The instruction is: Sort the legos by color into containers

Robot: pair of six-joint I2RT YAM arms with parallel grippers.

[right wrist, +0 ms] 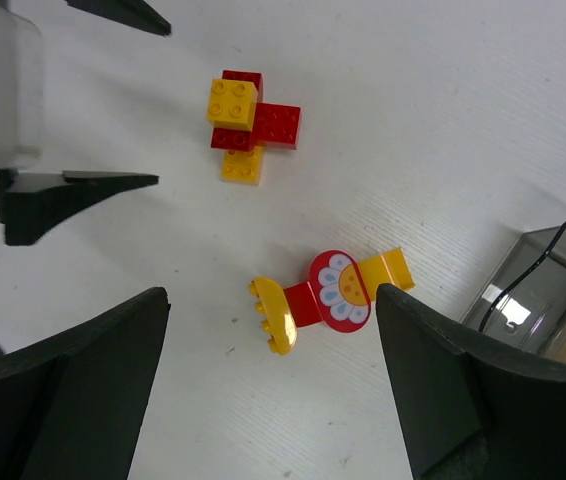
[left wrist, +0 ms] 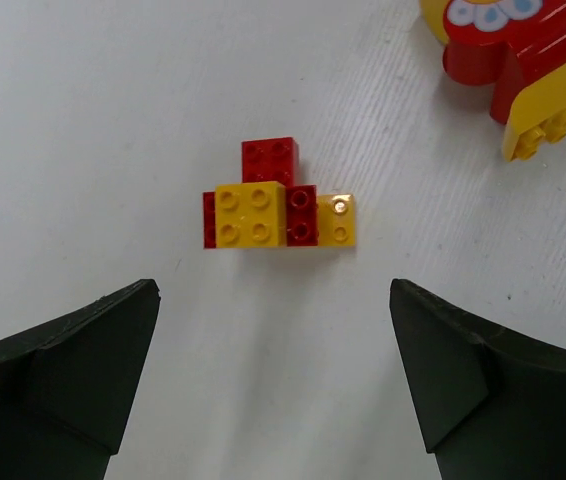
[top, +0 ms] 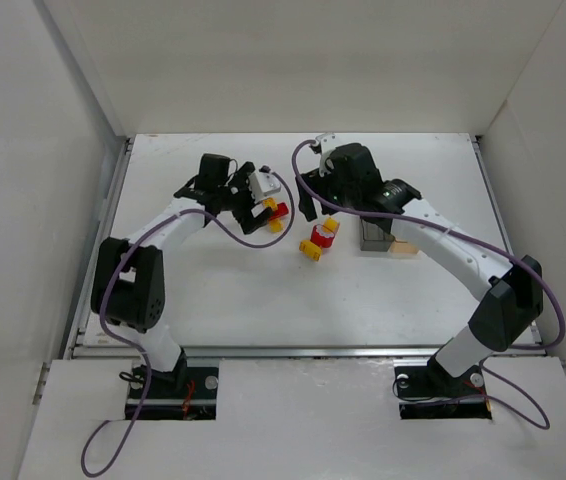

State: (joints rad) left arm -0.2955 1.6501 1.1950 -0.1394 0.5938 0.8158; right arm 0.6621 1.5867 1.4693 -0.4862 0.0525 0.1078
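Top view, all places given relative to the containers [top: 375, 238].

- Table [top: 263, 300]: white, walled on three sides.
- Right arm [top: 463, 262]: reaches over the containers from their right and partly covers them. Left arm [top: 128, 285]: well to their left, with the forearm pointing towards them.
- Containers: a dark grey box joined to a tan-tinted one, standing on the table. The right wrist view shows only a corner of the grey box [right wrist: 538, 280]. I cannot tell what is inside.
- Right gripper [right wrist: 271, 297]: left of the containers. Fingers are spread wide and pinch nothing.
- Left gripper [left wrist: 273, 295]: further left of the containers. Fingers are spread wide with bare table between them, gripping nothing.
- Legos, all on the table outside the containers, in two groups:
  - Flower cluster [right wrist: 328, 295]: just left of the containers. A red round piece with a white-petal print, with yellow pieces joined on either side. In the right wrist view it lies between that gripper's fingers, without visible contact.
  - Block cluster [left wrist: 273, 205]: further left of the containers and apart from the flower cluster. Red and yellow studded bricks are joined together, just ahead of the left gripper's fingertips.
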